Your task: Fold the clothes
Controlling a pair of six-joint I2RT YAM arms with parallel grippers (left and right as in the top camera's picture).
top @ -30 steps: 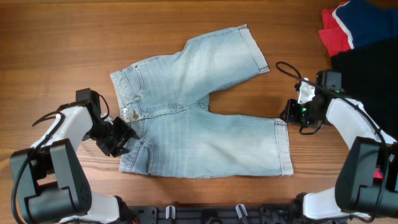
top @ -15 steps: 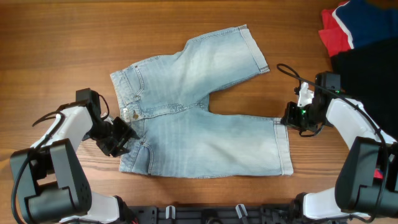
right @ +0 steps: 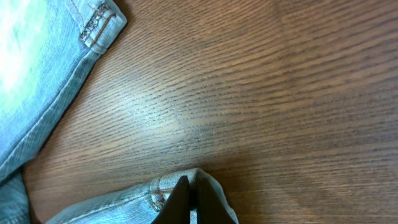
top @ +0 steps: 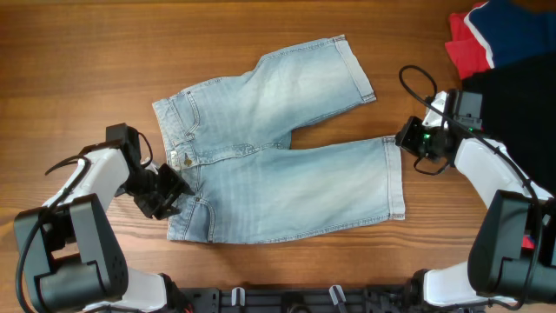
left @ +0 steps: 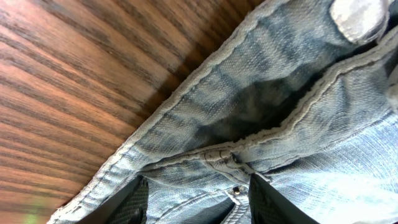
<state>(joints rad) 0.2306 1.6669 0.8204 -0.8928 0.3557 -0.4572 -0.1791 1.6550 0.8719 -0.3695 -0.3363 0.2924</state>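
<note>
Right gripper, now clamped on the jeans hem, has pulled it away from the robot. Left gripper straddles the waistband, half open; grip unclear. Straightening underway; next, let go of hem and move to the other leg's hem.

Showing faded light-blue denim with tan stitching on the jeans, brown wood grain on the table, a red garment, a navy garment, a black garment

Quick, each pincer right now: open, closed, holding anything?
Left pincer: open, straddling the waistband of the pale light-blue denim jeans.
Right pincer: closed on a leg hem of the jeans.
</note>
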